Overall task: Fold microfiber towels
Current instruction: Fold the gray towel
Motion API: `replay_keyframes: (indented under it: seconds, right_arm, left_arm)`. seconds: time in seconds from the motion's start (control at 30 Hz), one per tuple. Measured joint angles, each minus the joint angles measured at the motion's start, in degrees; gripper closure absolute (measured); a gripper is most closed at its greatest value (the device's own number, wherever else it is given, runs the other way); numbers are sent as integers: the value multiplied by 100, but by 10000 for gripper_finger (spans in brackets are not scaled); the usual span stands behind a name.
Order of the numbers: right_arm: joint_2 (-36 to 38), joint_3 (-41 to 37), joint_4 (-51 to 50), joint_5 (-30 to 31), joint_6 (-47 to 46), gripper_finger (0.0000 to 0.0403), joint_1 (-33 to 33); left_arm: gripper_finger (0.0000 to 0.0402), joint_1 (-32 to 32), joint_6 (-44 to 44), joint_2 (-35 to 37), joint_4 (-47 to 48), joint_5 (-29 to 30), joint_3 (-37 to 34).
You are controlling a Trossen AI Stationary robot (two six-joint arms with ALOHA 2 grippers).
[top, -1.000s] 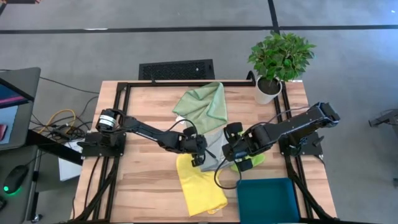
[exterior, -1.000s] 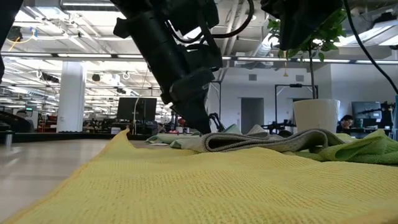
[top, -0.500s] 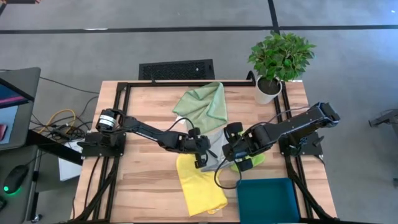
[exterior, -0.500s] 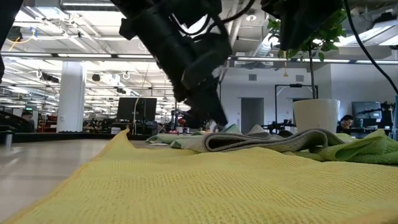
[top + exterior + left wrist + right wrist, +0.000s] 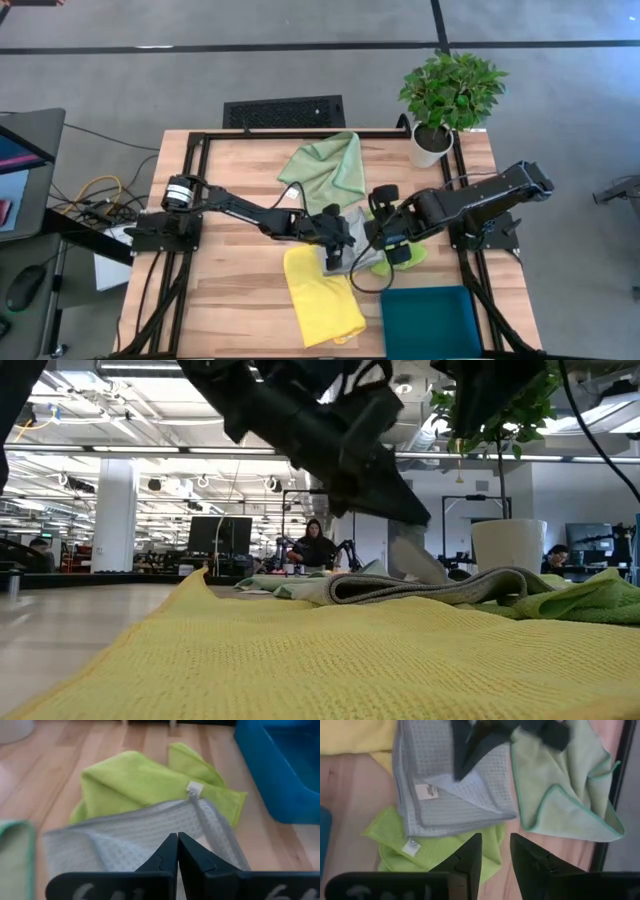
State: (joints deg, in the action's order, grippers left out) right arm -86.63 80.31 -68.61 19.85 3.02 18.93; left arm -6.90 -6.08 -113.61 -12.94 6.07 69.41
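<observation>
Pinching an edge of the partly folded grey-blue waffle-weave microfiber towel (image 5: 345, 243) between fully closed fingers, the left gripper (image 5: 334, 255) works mid-fold, while beside it the sage green (image 5: 326, 170), bright yellow (image 5: 320, 298) and lime green (image 5: 402, 256) cloths lie unfolded and the right gripper (image 5: 378, 230) hovers half-open, empty.

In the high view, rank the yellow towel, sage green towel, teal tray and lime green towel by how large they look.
1-3. Bright yellow microfiber towel, sage green microfiber towel and teal rectangular tray: too alike to rank.
4. Lime green microfiber towel: smallest, mostly covered.
</observation>
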Motion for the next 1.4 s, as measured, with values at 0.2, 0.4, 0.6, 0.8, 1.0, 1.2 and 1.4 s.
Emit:
replay_keyframes:
  seconds: [0.2,0.4,0.6,0.8,1.0,1.2,1.4]
  right_arm:
    - [242,-7,-11,29,-1,278,-81]
    - [479,-7,8,126,-3,278,-82]
    - [606,-4,8,126,-57,278,-70]
    - [573,-4,2,120,-54,278,-58]
    - [561,-4,-10,121,-54,278,-60]
    - [561,-4,-16,121,-46,278,-60]
    - [575,-4,-90,121,1,278,-13]
  left_arm:
    - [401,-22,568,-592,-63,-424,713]
    - [402,-20,902,-1174,742,-720,1786]
    - [401,-20,782,-1712,1994,-607,2745]
    - [381,-17,809,-1888,2166,-580,3016]
    - [325,-17,839,-1888,2152,-577,3025]
    - [276,-17,811,-1842,2219,-575,3023]
    - [262,-20,845,-1490,2427,-563,3025]
